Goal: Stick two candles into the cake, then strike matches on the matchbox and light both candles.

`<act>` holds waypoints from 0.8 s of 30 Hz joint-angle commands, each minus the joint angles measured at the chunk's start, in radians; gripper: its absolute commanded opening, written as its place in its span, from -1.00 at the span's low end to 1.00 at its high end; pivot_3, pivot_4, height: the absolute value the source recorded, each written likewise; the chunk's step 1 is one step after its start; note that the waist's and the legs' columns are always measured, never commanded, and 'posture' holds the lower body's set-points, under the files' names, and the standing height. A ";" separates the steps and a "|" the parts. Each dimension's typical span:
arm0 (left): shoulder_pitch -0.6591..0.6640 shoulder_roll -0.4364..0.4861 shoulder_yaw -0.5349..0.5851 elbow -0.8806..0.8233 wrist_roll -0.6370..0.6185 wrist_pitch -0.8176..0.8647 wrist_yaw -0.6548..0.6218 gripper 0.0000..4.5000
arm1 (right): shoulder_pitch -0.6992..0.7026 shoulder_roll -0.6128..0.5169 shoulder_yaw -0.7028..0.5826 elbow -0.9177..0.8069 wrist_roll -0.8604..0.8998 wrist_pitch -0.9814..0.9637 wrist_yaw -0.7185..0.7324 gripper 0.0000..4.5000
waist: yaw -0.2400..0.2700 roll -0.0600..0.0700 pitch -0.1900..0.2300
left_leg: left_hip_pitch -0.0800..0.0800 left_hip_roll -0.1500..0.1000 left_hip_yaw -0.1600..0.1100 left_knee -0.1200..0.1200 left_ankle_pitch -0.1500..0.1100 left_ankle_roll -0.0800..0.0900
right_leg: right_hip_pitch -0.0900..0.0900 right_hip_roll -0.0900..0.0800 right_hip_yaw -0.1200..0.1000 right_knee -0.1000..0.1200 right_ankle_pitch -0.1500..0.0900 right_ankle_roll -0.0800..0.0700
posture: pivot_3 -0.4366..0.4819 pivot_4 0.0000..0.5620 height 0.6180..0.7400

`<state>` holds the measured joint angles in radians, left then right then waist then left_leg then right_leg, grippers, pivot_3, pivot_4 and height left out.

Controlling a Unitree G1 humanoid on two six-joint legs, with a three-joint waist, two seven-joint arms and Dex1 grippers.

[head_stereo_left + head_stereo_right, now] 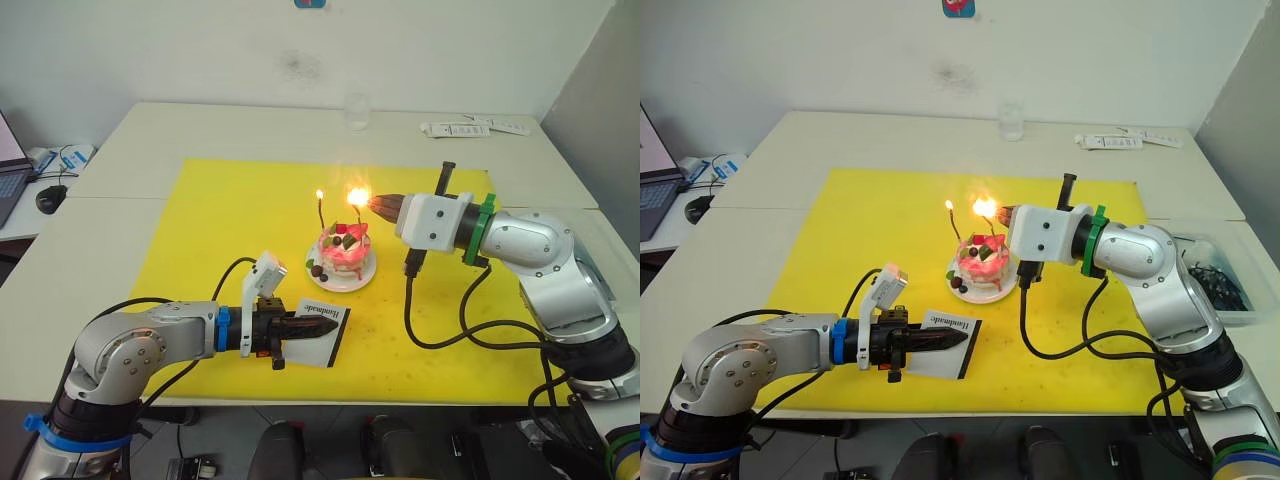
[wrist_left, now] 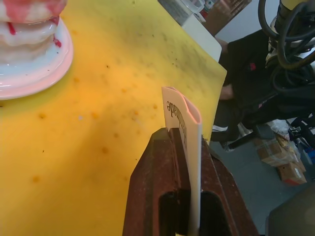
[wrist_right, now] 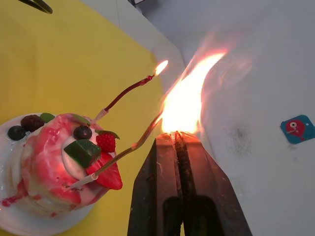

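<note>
The pink cake (image 1: 343,252) sits on its small white plate (image 1: 362,279) in the middle of the yellow mat. Both candles stand in its top. The left candle (image 1: 321,212) burns with a small flame. The right candle (image 3: 132,145) leans with its tip inside a large flame. That flame rises from a match pinched in my right gripper (image 1: 376,206), which is shut and level just right of the candle tips. My left gripper (image 1: 322,330) is shut on the white matchbox (image 1: 322,313), which is held on edge above the mat in front of the cake.
The yellow mat (image 1: 220,220) covers the white table. A clear glass (image 1: 357,110) and white strips (image 1: 470,128) lie at the back. A laptop and mouse (image 1: 50,198) sit at the far left. A clear bin (image 1: 1220,280) stands at the right.
</note>
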<state>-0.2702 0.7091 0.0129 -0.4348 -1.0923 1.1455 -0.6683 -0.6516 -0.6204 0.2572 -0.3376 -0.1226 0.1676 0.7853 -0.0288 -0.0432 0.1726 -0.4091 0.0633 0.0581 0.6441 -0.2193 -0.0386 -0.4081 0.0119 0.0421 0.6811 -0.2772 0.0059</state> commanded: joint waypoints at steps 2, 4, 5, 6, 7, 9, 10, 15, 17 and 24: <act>-0.007 -0.009 0.004 -0.028 0.004 -0.022 -0.016 -1.00 | -0.041 0.011 -0.007 0.015 -0.026 -0.047 -0.009 -0.99 | 0.000 0.000 0.000 | 0.000 0.000 0.000 0.000 0.000 0.000 | 0.000 0.000 0.000 0.000 0.000 0.000 | -0.05 -0.47 1.00; 0.002 -0.007 0.005 -0.029 0.009 -0.027 -0.022 -1.00 | -0.046 0.016 -0.008 0.022 -0.028 -0.056 -0.006 -0.99 | 0.000 0.000 0.000 | 0.000 0.000 0.000 0.000 0.000 0.000 | 0.000 0.000 0.000 0.000 0.000 0.000 | -0.05 -0.47 1.00; 0.006 -0.007 0.005 -0.030 0.011 -0.029 -0.024 -1.00 | -0.046 0.017 -0.009 0.024 -0.028 -0.059 -0.005 -0.99 | 0.000 0.000 0.000 | 0.000 0.000 0.000 0.000 0.000 0.000 | 0.000 0.000 0.000 0.000 0.000 0.000 | -0.05 -0.47 1.00; 0.010 -0.006 0.005 -0.031 0.014 -0.032 -0.027 -1.00 | -0.047 0.017 -0.009 0.025 -0.028 -0.062 -0.004 -0.99 | 0.000 0.000 0.000 | 0.000 0.000 0.000 0.000 0.000 0.000 | 0.000 0.000 0.000 0.000 0.000 0.000 | -0.05 -0.47 1.00; 0.013 -0.006 0.005 -0.031 0.016 -0.034 -0.030 -1.00 | -0.048 0.018 -0.008 0.026 -0.028 -0.066 -0.003 -0.99 | 0.000 0.000 0.000 | 0.000 0.000 0.000 0.000 0.000 0.000 | 0.000 0.000 0.000 0.000 0.000 0.000 | -0.05 -0.47 1.00; 0.017 -0.005 0.004 -0.030 0.022 -0.040 -0.036 -1.00 | -0.050 0.021 -0.006 0.029 -0.028 -0.071 0.000 -0.99 | 0.000 0.000 0.000 | 0.000 0.000 0.000 0.000 0.000 0.000 | 0.000 0.000 0.000 0.000 0.000 0.000 | -0.05 -0.47 1.00; 0.019 -0.005 0.003 -0.029 0.024 -0.042 -0.038 -1.00 | -0.051 0.022 -0.005 0.030 -0.030 -0.073 0.001 -0.99 | 0.000 0.000 0.000 | 0.000 0.000 0.000 0.000 0.000 0.000 | 0.000 0.000 0.000 0.000 0.000 0.000 | -0.05 -0.47 1.00; 0.024 -0.009 0.001 -0.032 0.031 -0.048 -0.043 -1.00 | -0.051 0.023 -0.001 0.037 -0.037 -0.086 0.005 -0.99 | 0.000 0.000 0.000 | 0.000 0.000 0.000 0.000 0.000 0.000 | 0.000 0.000 0.000 0.000 0.000 0.000 | -0.05 -0.47 1.00; 0.026 -0.010 0.000 -0.032 0.035 -0.050 -0.047 -1.00 | -0.054 0.024 0.003 0.045 -0.041 -0.094 0.008 -0.99 | 0.000 0.000 0.000 | 0.000 0.000 0.000 0.000 0.000 0.000 | 0.000 0.000 0.000 0.000 0.000 0.000 | -0.05 -0.47 1.00; 0.025 -0.015 -0.007 -0.031 0.043 -0.055 -0.054 -1.00 | -0.058 0.031 0.003 0.063 -0.053 -0.118 0.014 -0.99 | 0.000 0.000 0.000 | 0.000 0.000 0.000 0.000 0.000 0.000 | 0.000 0.000 0.000 0.000 0.000 0.000 | -0.05 -0.47 1.00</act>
<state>-0.2454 0.7005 0.0055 -0.4349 -1.0486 1.1068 -0.7097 -0.6821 -0.5896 0.2705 -0.2613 -0.1746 0.0700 0.8000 -0.0288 -0.0431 0.1726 -0.4091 0.0636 0.0579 0.6442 -0.2193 -0.0386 -0.4081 0.0118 0.0418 0.6814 -0.2771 0.0059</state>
